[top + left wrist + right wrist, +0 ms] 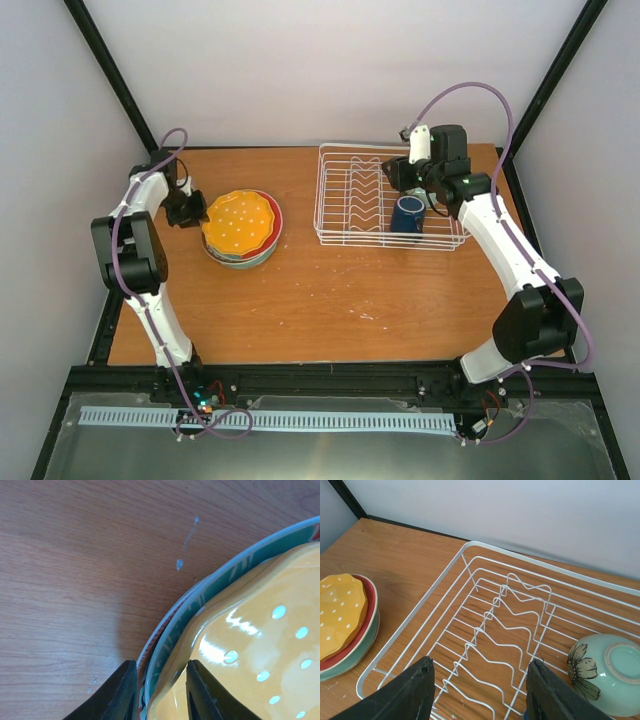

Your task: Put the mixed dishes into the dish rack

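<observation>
L jaws were set astride rim of orange-yellow dotted plate [260, 645], topmost of stack on bench [75, 580], prob. for lifting; firm clamping couldn't be told. R jaws were held spread, empty, over dish rack [472, 543], where dark blue mug [407, 215] & pale green bowl [605, 672] were stowed.

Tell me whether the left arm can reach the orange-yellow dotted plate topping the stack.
Probably yes: left fingers straddle the rim of the orange-yellow dotted plate; nothing covers it, though lower dishes sit between them too.
</observation>
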You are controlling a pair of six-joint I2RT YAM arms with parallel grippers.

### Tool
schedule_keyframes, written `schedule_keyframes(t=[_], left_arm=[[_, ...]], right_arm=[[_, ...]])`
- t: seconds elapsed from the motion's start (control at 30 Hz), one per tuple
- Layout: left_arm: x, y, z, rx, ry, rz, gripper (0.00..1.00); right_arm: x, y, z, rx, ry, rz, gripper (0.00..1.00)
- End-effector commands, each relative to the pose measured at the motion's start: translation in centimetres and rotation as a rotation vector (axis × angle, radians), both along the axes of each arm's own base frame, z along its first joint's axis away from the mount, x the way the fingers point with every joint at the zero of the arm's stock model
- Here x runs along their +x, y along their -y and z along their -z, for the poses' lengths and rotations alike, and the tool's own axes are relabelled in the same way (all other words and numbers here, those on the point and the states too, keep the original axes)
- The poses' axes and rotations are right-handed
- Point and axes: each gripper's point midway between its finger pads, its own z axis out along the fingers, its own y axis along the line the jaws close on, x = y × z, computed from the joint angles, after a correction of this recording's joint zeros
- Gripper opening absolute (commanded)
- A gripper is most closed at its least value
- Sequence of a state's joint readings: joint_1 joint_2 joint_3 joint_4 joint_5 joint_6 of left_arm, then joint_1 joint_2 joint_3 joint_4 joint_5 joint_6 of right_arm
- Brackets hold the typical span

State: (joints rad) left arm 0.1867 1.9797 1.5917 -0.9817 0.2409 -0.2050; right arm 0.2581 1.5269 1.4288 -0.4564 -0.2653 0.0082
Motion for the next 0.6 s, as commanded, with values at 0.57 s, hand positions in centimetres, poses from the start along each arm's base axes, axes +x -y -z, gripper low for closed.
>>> schedule_keyframes(t=[0.57], left_arm=[[-0.26, 1.46, 1.58, -0.069, 0.011, 0.055, 0.01]], right_arm=[[0.55, -0.71, -0.09, 0.005, -0.019, -0.016, 0.5]])
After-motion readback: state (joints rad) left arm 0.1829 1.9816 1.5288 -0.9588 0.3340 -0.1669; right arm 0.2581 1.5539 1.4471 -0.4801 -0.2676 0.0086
